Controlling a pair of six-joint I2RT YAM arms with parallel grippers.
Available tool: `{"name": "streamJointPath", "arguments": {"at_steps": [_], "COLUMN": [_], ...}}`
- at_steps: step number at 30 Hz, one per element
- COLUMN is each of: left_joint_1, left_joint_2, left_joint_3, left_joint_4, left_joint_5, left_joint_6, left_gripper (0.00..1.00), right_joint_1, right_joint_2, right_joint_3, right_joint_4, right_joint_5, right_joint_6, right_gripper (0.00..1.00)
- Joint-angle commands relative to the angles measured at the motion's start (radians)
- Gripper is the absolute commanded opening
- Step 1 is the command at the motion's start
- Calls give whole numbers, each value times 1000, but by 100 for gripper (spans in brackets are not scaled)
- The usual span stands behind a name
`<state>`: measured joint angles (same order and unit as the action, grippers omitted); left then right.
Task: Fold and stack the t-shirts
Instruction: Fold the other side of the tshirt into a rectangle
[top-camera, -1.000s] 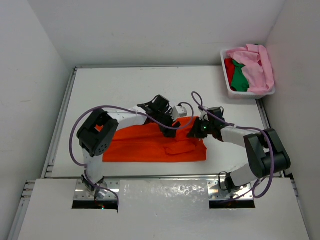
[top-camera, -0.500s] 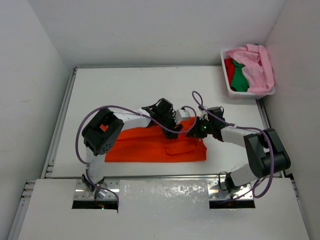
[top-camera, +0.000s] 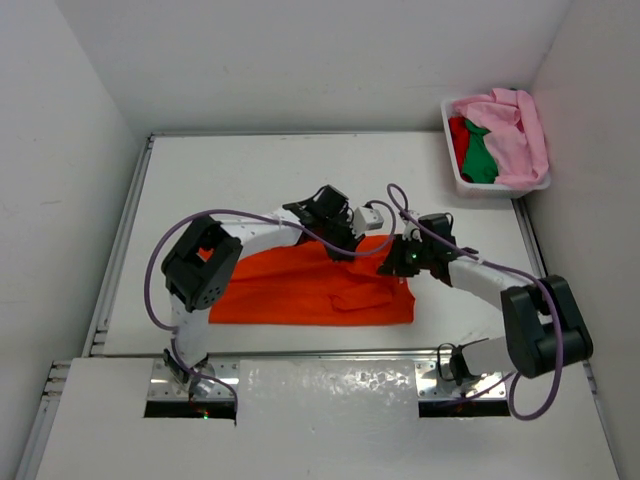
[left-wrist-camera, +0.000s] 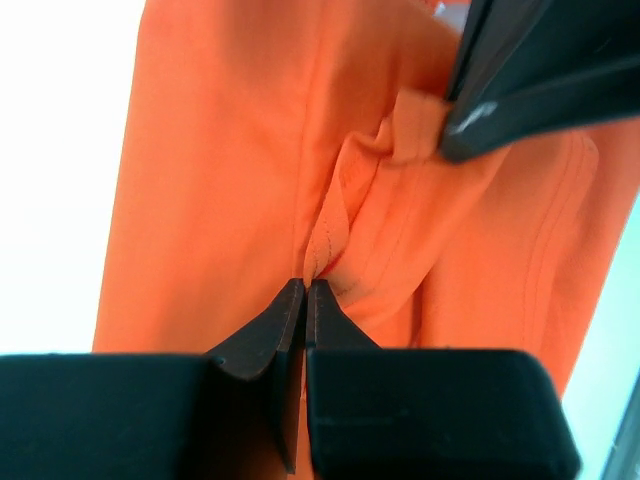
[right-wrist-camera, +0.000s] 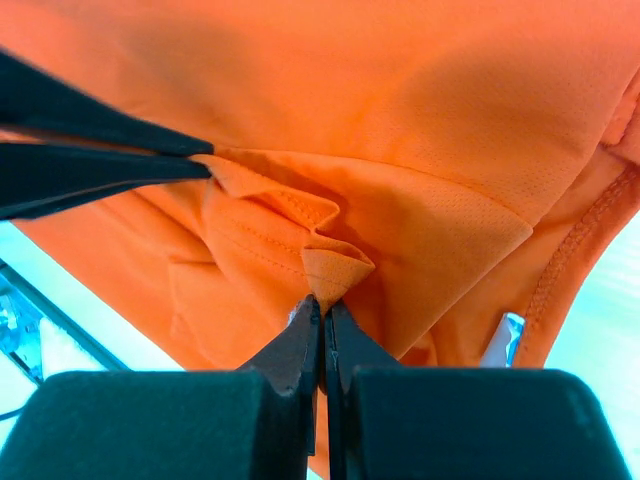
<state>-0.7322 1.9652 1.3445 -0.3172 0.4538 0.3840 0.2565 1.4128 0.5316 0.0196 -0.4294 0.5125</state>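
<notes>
- The left gripper (left-wrist-camera: 305, 291) has snapped shut since a moment ago and now pinches a fold of the orange shirt (top-camera: 290, 290).
- The right gripper (right-wrist-camera: 322, 308) pinches another fold close by.
- The shirt lies spread on the table (top-camera: 250, 170), near the arms.

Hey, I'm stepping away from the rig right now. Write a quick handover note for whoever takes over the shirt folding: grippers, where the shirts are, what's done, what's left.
left gripper: shut, pinching a ridge of the orange t-shirt.
right gripper: shut on the same shirt, close beside the left one.
The orange t-shirt lies on the table, bunched near its right end.
pink t-shirt, green t-shirt and red t-shirt: heaped in the white basket, far right corner.
Done: no stack yet.
Left: finish the orange fold, fold the other three, stack all four.
</notes>
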Motion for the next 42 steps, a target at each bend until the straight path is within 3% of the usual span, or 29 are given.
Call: {"name": "streamJointPath", "arguments": {"at_steps": [1, 8, 25, 30, 33, 34, 36, 42], "left_joint_1": [17, 16, 19, 13, 5, 5, 7, 8], "left_joint_2": [-69, -88, -101, -92, -86, -89, -89, -95], "left_joint_3": [21, -34, 13, -42, -71, -76, -71, -27], "left_joint_4": [-60, -75, -161, -146, -134, -135, -160, -304], "left_joint_5": [31, 91, 187, 210, 233, 236, 233, 290], "left_joint_6": [10, 45, 151, 138, 139, 142, 188, 340], "left_gripper": [0, 0, 0, 1, 12, 17, 29, 38], "right_joint_1": [-5, -2, -2, -2, -2, -5, -8, -40], "right_joint_2": [-86, -124, -169, -115, -104, -110, -138, -277], "right_joint_3": [8, -13, -50, -87, -93, -94, -90, -131], "right_joint_4": [-66, -73, -81, -27, -24, -26, -73, -61], "right_joint_5": [15, -12, -83, -135, -160, -160, -164, -329], "right_joint_6": [-66, -86, -127, -88, -85, -92, -129, -164], "right_gripper": [0, 1, 0, 14, 22, 32, 38, 39]}}
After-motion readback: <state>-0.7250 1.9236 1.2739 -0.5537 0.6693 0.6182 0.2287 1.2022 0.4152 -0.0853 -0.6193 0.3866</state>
